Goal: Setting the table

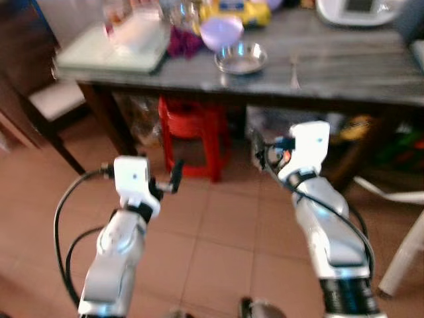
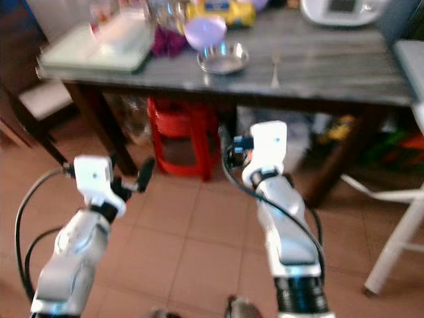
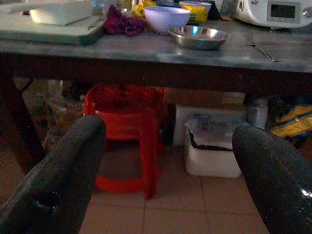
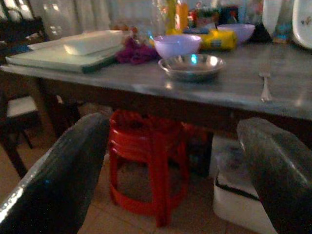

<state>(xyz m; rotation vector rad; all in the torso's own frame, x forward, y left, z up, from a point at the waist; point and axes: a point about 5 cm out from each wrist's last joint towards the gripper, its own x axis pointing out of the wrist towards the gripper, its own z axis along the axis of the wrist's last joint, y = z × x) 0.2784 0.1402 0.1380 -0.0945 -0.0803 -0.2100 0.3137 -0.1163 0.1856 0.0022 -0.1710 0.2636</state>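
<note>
- Position: the robot stands short of a dark table (image 1: 344, 79), both arms raised in front of it over the tiled floor, grippers above the level of the tabletop.
- Left gripper (image 3: 170, 161): fingers spread wide apart, holding nothing — the wrist view looks between them at a red stool (image 3: 127, 131) under the table.
- Right gripper (image 4: 175, 170): likewise spread and empty, pointed at the table edge.
- Task items on the tabletop: a shallow metal dish (image 1: 241, 58) near the front edge; a lilac bowl (image 1: 221, 32) just behind it, close but whether touching cannot be told; a fork (image 4: 264, 85) lying flat, apart from the dish on the robot's right.
- Other items: a pale tray (image 1: 109, 53) at the left end carrying a white rectangular dish (image 4: 92, 41); a purple cloth (image 3: 121, 24) beside the bowl; a white appliance (image 3: 278, 12) at the far right; a white bin (image 3: 214, 146) under the table.
- Handling, metal dish: judged light, rigid and slick; the thin raised rim is the only purchase, so a pinch across the rim at the near side seems best — a loose grip may let it slide or tip.
- Handling, lilac bowl: probably plastic or ceramic, material not determinable; grip the rim wall, one finger inside.
- Handling, fork: thin and flat on the surface, hard to get under; take it across the handle's middle.
- Status: nothing grasped; the approach to the table is judged incomplete.
</note>
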